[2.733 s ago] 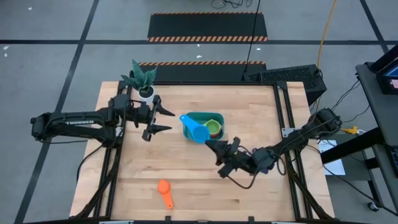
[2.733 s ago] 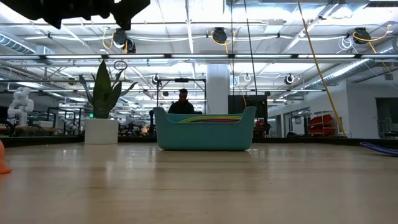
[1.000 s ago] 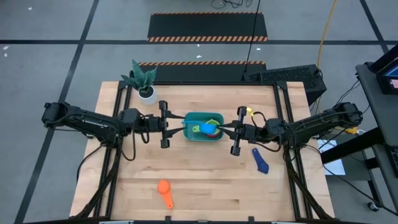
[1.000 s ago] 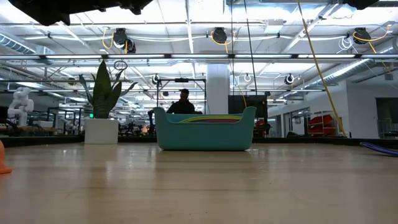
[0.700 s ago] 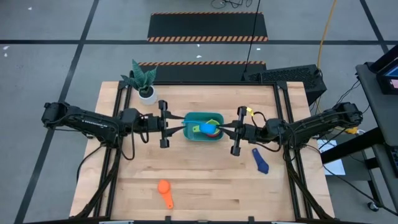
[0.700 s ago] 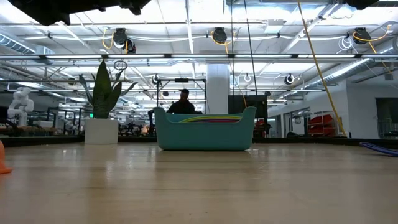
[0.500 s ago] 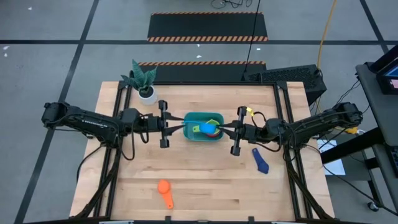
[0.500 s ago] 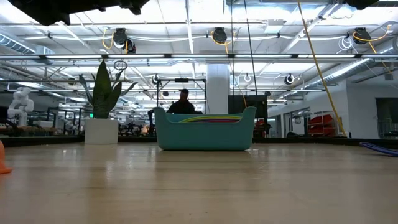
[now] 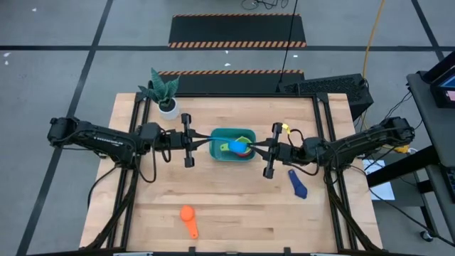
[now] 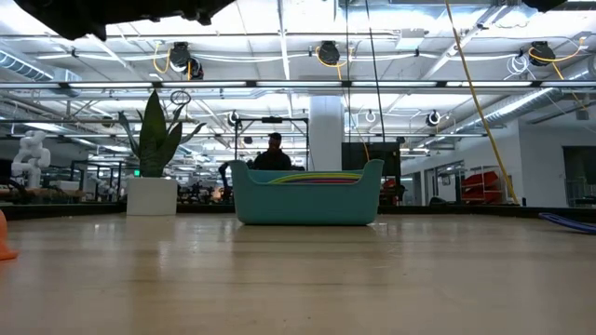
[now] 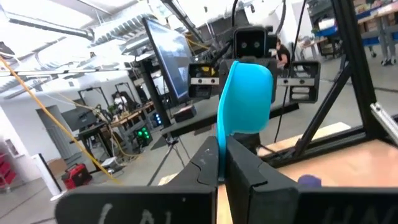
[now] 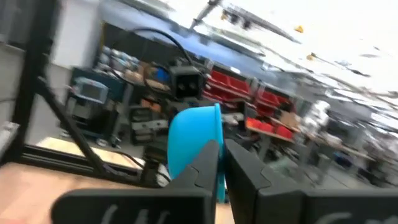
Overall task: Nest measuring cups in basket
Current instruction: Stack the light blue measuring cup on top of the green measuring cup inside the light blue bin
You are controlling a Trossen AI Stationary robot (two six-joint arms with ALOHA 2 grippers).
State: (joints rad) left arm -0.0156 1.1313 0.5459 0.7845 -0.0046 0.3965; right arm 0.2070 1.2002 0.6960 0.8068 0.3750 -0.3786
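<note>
High view: the teal rectangular plastic basket (image 9: 216, 138) sits near the middle of the pale wooden surface (image 9: 234, 206). Inside it lie nested plastic measuring cups in green and red, with a light blue plastic measuring cup (image 9: 234, 147) above them. The left gripper (image 9: 210, 142) reaches in from the left and the right gripper (image 9: 249, 148) from the right; both meet at the light blue cup over the basket. An orange plastic measuring cup (image 9: 188, 219) lies alone near the front edge of the surface, well apart from the basket. A dark blue plastic measuring cup (image 9: 298, 183) lies on the surface to the right, below the right arm. A small white pot with a green plant (image 9: 164, 96) stands at the back left corner.

Low view: the basket (image 10: 306, 200) stands upright on the surface, with coloured cup rims just showing above its wall. The potted plant (image 10: 154, 177) stands to its left. A person (image 10: 273, 151) shows in the room behind the basket.

Left wrist view: the left gripper's fingers (image 11: 202, 165) are closed on the flat handle of the light blue cup (image 11: 247, 96), whose bowl stands beyond them. The other arm's gripper faces it from behind the cup.

Right wrist view: the right gripper's fingers (image 12: 244, 166) stand close together at the bowl of the light blue cup (image 12: 193, 138); whether they clamp it cannot be told.
</note>
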